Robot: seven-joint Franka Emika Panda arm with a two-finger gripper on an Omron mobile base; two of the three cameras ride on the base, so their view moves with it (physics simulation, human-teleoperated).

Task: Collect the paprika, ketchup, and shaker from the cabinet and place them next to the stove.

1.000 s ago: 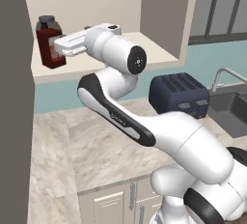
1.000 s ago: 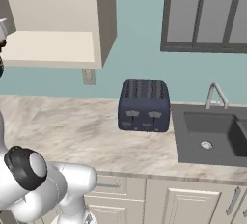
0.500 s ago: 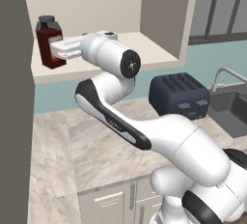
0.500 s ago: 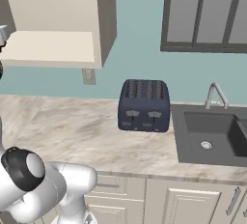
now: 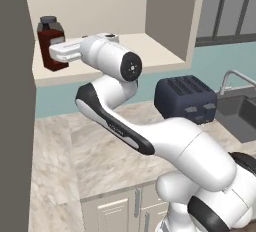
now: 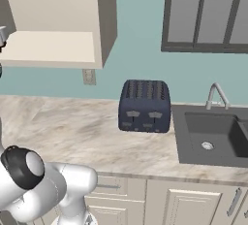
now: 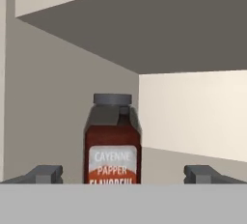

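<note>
The fingers (image 7: pixel 46 174) are spread wide and grasp nothing — one dark tip is seen at each lower side of the hand view, with the paprika (image 7: pixel 113 138) standing between them but further in, not yet touched. The jar is upright, its long axis vertical, at the left end of the shelf of the cabinet (image 5: pixel 150 53), near the front edge, and it lies straight ahead of the gripper (image 5: pixel 54 52), so a short straight advance is judged to bring it between the fingers. The jar's base is cut off in the hand view. In the left base view its lower right side is partly covered by the hand — how far apart they are cannot be told there.
</note>
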